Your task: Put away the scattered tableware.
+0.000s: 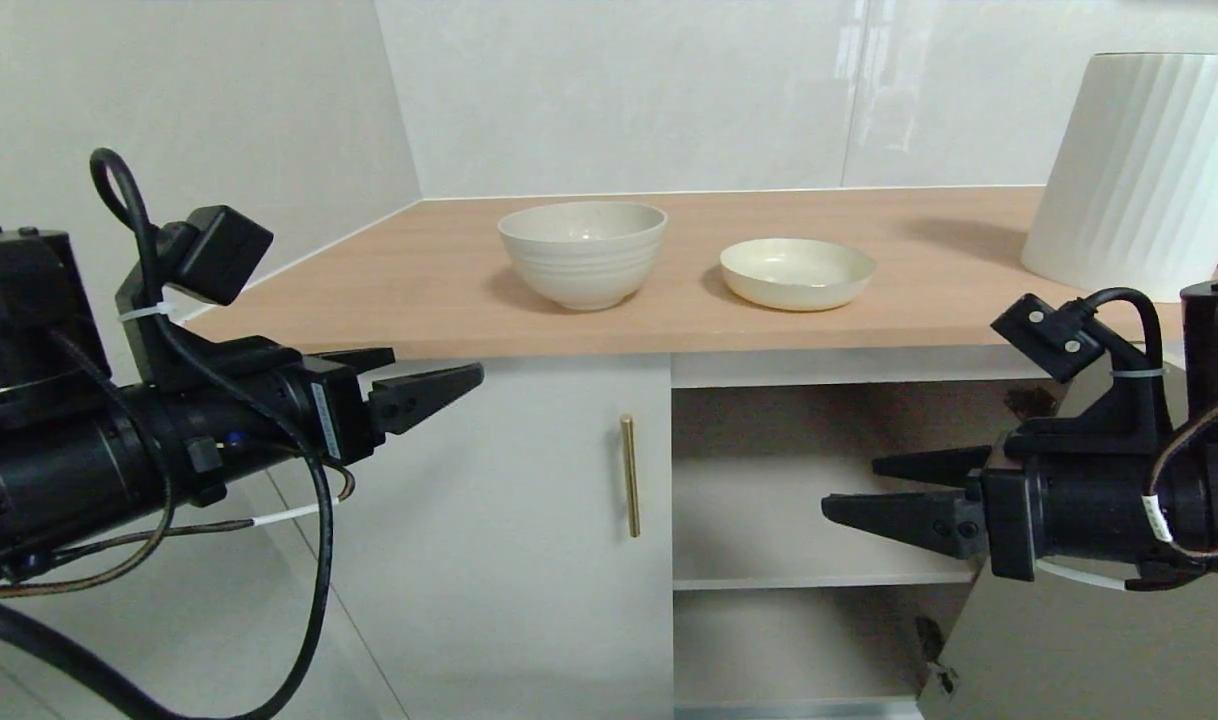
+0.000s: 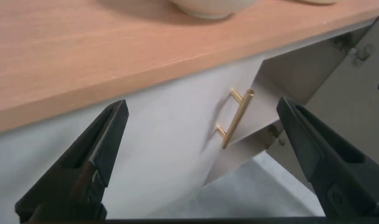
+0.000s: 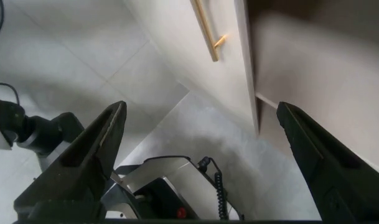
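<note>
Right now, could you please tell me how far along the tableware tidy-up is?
Done: the cabinet stands open on its right side, its shelf exposed. In hand: nothing; the left gripper and right gripper hover open before it. Left: the deep bowl and the shallow dish both sit on the countertop, waiting to go in.

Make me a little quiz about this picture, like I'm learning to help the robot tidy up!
1. True or false: the deep bowl is inside the cupboard.
2. What stands beside the deep bowl, on the robot's right of it? A) a cup B) a shallow dish C) a spoon
3. Fill in: the left tool and the right tool are both ___ (open or shut).

Key: 1 false, it stands on the counter. 2 B. 3 open.
</note>
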{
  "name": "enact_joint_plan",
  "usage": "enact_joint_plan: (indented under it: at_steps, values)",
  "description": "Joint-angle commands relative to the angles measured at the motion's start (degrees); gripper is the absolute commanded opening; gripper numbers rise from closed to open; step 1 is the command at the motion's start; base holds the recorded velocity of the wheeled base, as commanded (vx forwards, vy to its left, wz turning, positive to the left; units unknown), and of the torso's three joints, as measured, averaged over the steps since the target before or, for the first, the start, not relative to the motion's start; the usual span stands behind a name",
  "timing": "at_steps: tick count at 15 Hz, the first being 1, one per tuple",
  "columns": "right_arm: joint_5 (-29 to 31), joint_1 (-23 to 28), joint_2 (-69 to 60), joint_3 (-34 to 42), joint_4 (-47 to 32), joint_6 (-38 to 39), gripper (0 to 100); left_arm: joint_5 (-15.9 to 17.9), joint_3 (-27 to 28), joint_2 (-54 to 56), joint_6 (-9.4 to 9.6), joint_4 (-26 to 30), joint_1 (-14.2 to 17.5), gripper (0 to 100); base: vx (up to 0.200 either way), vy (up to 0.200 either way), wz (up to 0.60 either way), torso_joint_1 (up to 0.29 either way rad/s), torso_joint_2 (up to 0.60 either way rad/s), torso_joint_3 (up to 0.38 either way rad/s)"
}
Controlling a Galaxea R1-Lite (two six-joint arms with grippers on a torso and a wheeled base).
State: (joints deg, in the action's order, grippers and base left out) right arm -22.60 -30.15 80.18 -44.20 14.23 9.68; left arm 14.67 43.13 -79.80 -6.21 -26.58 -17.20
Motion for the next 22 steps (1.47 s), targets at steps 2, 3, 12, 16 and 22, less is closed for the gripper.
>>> enact_joint_plan:
  at_steps: [2, 3, 12, 16, 22]
  values:
    - [-0.07, 0.0, -1.52, 0.43, 0.1, -0.28, 100, 0.01, 0.02, -0.18, -0.04, -0.06, -0.03, 100, 0.0, 0.0, 0.0, 0.0, 0.0, 0.0]
    - [-0.16, 0.0, -2.13, 0.61, 0.1, -1.59, 100, 0.01, 0.02, -0.27, -0.04, -0.06, -0.03, 100, 0.0, 0.0, 0.0, 0.0, 0.0, 0.0]
    - [-0.16, 0.0, -2.83, 1.66, 0.1, -3.61, 100, -0.69, 0.11, -1.24, -0.04, -0.14, 0.5, 100, 0.0, 0.0, 0.0, 0.041, -0.26, -0.228]
    - [-0.16, 0.0, -2.75, 1.58, 0.1, -3.61, 100, -0.69, 0.11, -1.32, -0.04, -0.14, 0.5, 100, 0.0, 0.0, 0.0, 0.129, -0.46, -0.331]
    - [-0.16, 0.53, -2.13, 1.58, 1.15, -3.53, 100, -0.69, 0.11, -2.11, -0.04, -0.23, 0.5, 100, 0.0, 0.0, 0.0, 0.164, -0.47, -0.312]
